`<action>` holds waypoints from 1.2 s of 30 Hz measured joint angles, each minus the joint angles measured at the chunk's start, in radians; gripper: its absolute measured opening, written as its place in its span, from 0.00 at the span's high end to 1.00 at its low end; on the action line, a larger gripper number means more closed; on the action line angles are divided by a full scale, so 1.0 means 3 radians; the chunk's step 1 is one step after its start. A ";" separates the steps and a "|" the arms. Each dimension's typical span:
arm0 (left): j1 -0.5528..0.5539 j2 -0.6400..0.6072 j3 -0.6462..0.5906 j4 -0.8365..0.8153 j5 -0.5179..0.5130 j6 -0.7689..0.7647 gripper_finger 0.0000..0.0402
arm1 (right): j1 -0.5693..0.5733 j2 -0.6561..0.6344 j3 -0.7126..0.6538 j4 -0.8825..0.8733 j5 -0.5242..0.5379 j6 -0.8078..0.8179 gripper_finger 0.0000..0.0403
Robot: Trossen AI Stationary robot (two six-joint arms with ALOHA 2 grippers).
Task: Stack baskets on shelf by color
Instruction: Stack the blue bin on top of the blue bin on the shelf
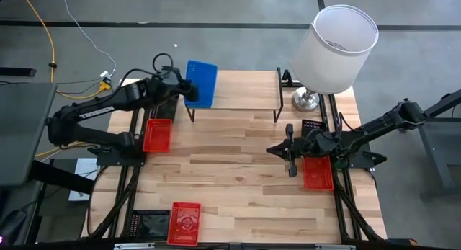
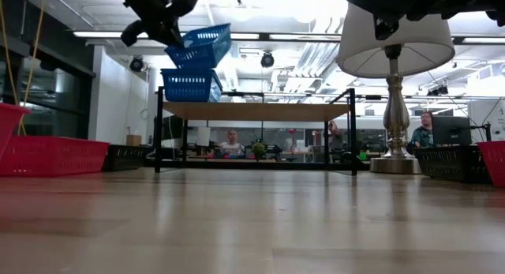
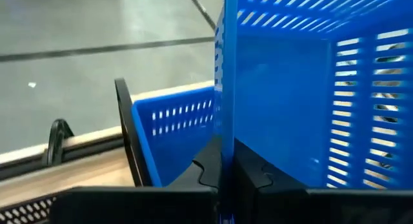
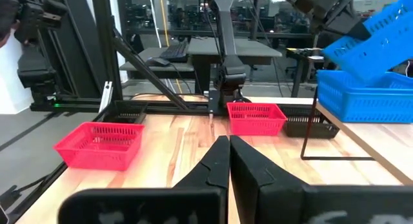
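High view: "TROSSEN" reads on the left arm [image 1: 94,113]. Left gripper [image 1: 189,89] is clamped on the rim of a blue basket [image 1: 202,82] above the shelf [image 1: 245,90]'s left end. Right gripper [image 1: 289,155] is closed, empty, over the wooden table [image 1: 238,178].
Low view: the held basket is tilted above a second blue basket [image 2: 190,86] resting on the shelf; a lamp [image 2: 394,61] stands at right.
Right wrist view: red baskets [image 4: 100,143] lie on the table.
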 joint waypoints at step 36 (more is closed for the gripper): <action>0.0175 0.0031 0.0125 -0.0447 0.0131 -0.0181 0.87 | 0.0000 0.0000 0.0000 -0.0022 -0.0007 -0.0001 1.00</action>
